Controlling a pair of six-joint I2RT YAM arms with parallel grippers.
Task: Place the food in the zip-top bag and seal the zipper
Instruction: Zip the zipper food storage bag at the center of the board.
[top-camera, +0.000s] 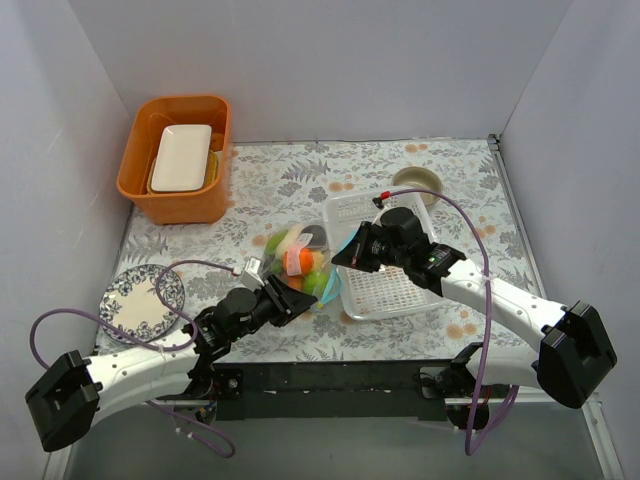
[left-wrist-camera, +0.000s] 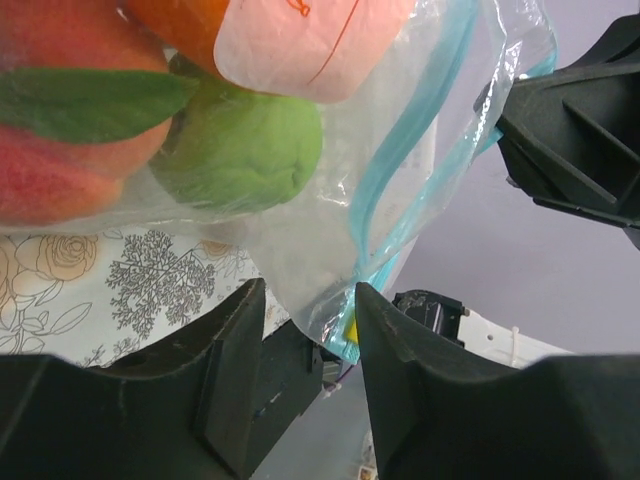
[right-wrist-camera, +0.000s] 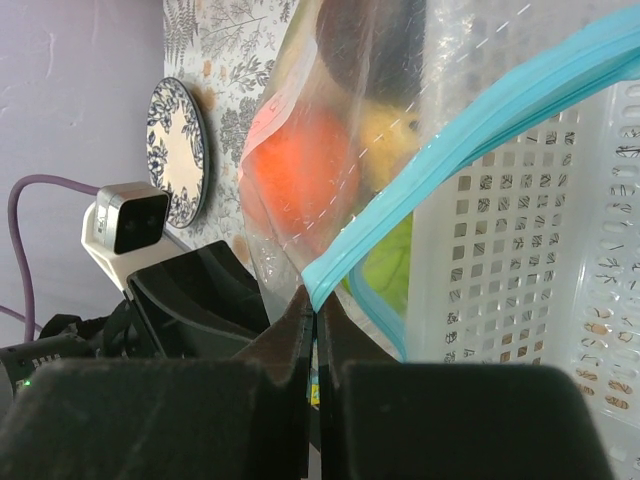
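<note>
The clear zip-top bag (top-camera: 298, 262) lies left of the white basket, filled with food: an orange (right-wrist-camera: 300, 165), a lemon (right-wrist-camera: 392, 140), a dark plum (right-wrist-camera: 370, 40), a green piece (left-wrist-camera: 240, 150), a peach (left-wrist-camera: 70, 110) and a pale oblong (left-wrist-camera: 300, 40). My right gripper (right-wrist-camera: 315, 300) is shut on the teal zipper (right-wrist-camera: 480, 130) near the middle of the strip; it reaches in from the right (top-camera: 338, 258). My left gripper (left-wrist-camera: 310, 290) is open, its fingers on either side of the bag's lower corner without pinching it; it sits at the bag's near edge (top-camera: 305, 300).
The white perforated basket (top-camera: 390, 290) stands right of the bag, under my right arm. An orange bin (top-camera: 180, 200) holding a white dish is at the back left. A patterned plate (top-camera: 142, 298) lies at the front left. A small bowl (top-camera: 417, 182) is at the back right.
</note>
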